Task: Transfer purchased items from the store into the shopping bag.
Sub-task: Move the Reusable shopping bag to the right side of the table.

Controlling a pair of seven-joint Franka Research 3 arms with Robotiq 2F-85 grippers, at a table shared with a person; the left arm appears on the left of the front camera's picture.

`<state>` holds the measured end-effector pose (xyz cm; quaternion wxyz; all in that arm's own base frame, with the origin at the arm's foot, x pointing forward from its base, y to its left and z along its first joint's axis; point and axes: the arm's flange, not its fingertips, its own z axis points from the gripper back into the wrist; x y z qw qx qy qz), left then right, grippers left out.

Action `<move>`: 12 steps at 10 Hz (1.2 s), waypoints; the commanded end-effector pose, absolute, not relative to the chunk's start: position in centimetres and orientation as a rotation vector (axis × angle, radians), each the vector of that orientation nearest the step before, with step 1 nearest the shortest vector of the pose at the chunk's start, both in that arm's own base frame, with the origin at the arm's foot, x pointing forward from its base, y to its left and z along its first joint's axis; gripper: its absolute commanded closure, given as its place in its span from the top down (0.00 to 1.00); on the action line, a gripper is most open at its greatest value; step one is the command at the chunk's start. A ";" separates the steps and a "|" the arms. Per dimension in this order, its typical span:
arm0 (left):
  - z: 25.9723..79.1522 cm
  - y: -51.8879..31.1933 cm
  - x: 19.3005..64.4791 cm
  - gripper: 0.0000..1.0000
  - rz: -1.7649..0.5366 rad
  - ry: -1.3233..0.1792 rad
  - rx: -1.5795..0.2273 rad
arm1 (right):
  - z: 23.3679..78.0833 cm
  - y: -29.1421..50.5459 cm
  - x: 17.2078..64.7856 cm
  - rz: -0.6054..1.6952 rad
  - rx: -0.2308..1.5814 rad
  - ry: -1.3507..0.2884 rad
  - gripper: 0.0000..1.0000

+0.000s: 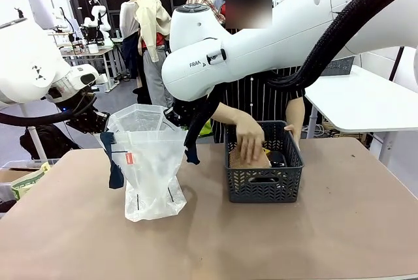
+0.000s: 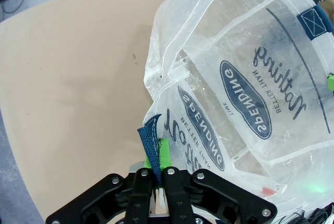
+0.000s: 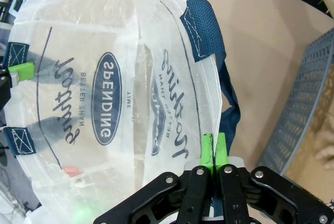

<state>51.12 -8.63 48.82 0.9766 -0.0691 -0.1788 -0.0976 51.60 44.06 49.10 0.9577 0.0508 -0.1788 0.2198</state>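
2-handed, holds the shopping bag [image 1: 153,169] open on the table [image 1: 65,228]. Pinches its rim tight with left gripper [image 2: 160,153] and right gripper [image 3: 214,148]. Finds a person's hand [image 1: 249,141] down in the store [image 1: 264,185] beside it.

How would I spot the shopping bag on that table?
Look at the tan table, left of the dark grey basket. There stands the bag, its top pinched by the left gripper and the right gripper. Unlike the basket, it is see-through white, with navy handles and a red tag.
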 end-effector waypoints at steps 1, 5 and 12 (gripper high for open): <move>49.0 -8.5 50.8 0.00 -0.182 -0.362 -0.125 | 49.1 44.0 51.6 0.426 0.100 -0.367 0.00; 49.0 -8.5 50.8 0.00 -0.182 -0.362 -0.125 | 49.1 44.0 51.6 0.426 0.100 -0.367 0.00; 49.0 -8.5 50.8 0.00 -0.182 -0.362 -0.125 | 49.1 44.0 51.6 0.426 0.100 -0.367 0.00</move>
